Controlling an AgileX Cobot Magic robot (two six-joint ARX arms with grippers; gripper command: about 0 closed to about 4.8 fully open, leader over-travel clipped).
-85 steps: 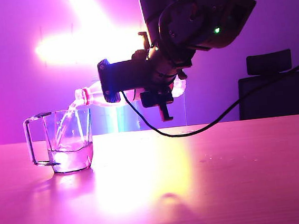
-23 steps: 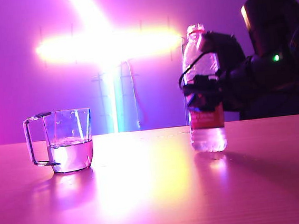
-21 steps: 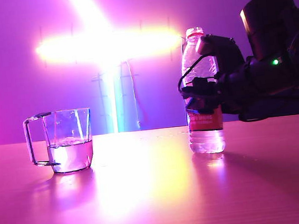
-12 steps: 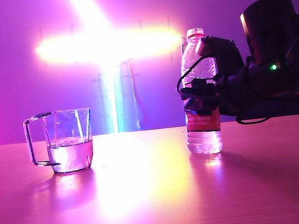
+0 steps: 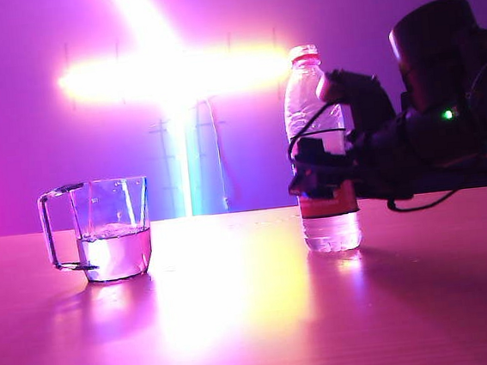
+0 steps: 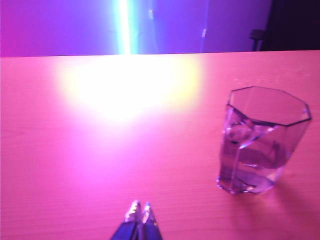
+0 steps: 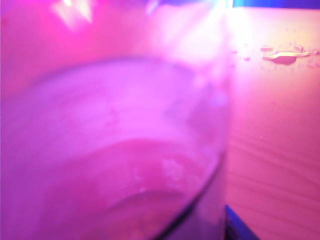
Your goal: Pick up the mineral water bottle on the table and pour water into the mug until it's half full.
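Pincers differed: right pincer (image 5: 319, 175) flanked the upright clear plastic mineral water bottle (image 5: 320, 153) on the pink-lit wooden desk (image 5: 257, 319), grip unclear, apparently setting it down; left pincer (image 6: 139, 212) rested closed near the half-filled clear faceted mug (image 5: 110, 230).

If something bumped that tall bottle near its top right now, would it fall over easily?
Probably fairly easily. The bottle is tall and narrow, with water only in its lower part, so it likely weighs little. It also has no cap, so tipping would spill onto the table. The right gripper around its label might catch it. The left gripper is shut, near the mug.
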